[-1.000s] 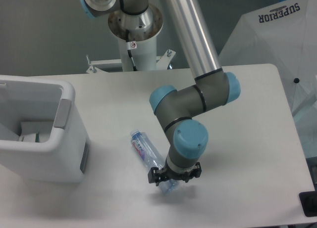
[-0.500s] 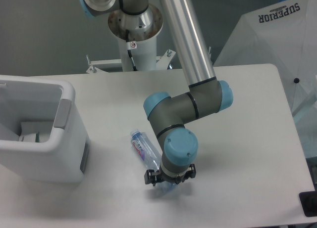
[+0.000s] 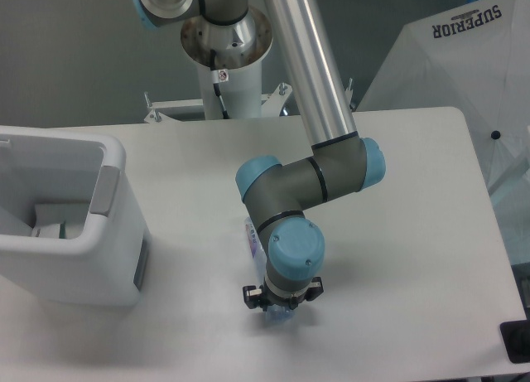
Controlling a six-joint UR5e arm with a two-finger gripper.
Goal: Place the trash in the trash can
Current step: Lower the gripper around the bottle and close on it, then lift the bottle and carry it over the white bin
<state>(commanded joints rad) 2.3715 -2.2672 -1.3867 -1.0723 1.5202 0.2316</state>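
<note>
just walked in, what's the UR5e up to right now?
It is working on clearing trash into the trash can, the white bin at the table's left edge. The gripper is down at table level over the clear plastic bottle, which lies on the table and is mostly hidden under the wrist; only a short stretch shows beside the arm and a bit below the fingers. Whether the fingers have closed on it cannot be seen from this view. Something already lies inside the bin.
</note>
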